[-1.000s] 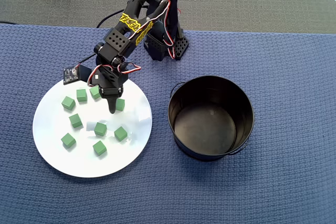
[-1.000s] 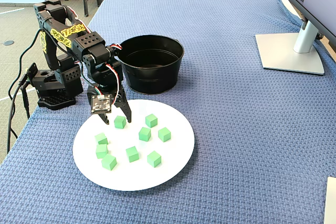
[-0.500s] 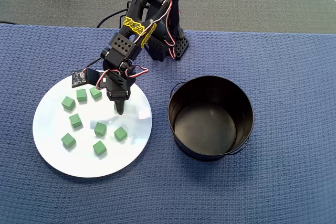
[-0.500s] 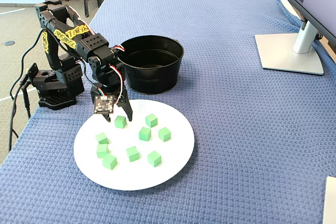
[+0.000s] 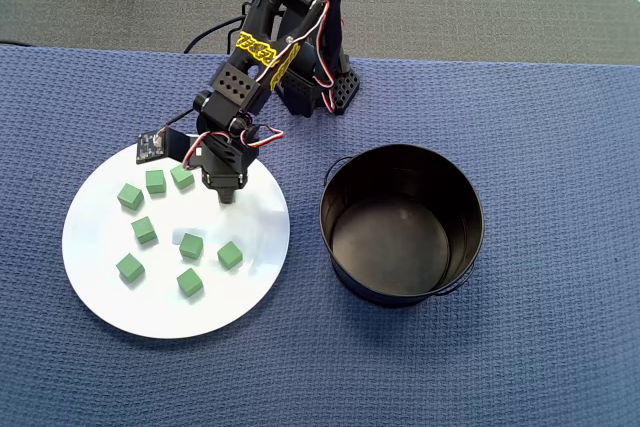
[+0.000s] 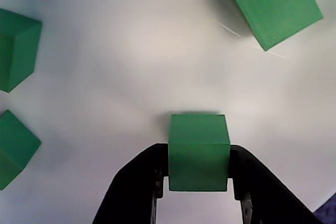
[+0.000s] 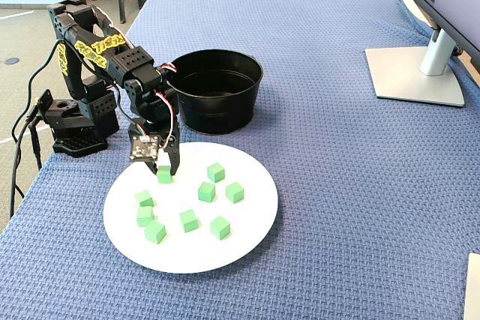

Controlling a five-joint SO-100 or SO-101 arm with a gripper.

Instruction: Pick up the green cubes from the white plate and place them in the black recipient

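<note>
So the gripper [image 6: 198, 184] is clamped on one green cube [image 6: 198, 151], with a black finger [image 6: 137, 190] pressed against each side of it, which the wrist view shows really clearly. In the fixed view the gripper [image 7: 163, 171] sits over the back left part of the white plate [image 7: 247, 230], and the held cube [image 7: 164, 174] is right down at the plate surface; can't honestly tell if it's lifted or touching. From overhead the gripper [image 5: 228, 194] points down at the plate's upper right area and the arm hides the cube there.

The other green cubes are loose on the plate [image 5: 100, 297]. Overhead I count eight: three in a row near the top left edge, starting with this one [image 5: 129, 196], then its neighbors [image 5: 155, 181] and [image 5: 181, 176], and five more lower down, like the one at [image 5: 230, 254]. The wrist view catches three of them around the held one, e.g. the one at top right [image 6: 275, 7].

The black pot [image 5: 402, 292] stands just right of the plate in the overhead view, not touching it. Everything sits on a blue woven cloth [image 5: 540, 147], and a monitor stand [image 7: 415, 74] is off at the far right in the fixed view.
</note>
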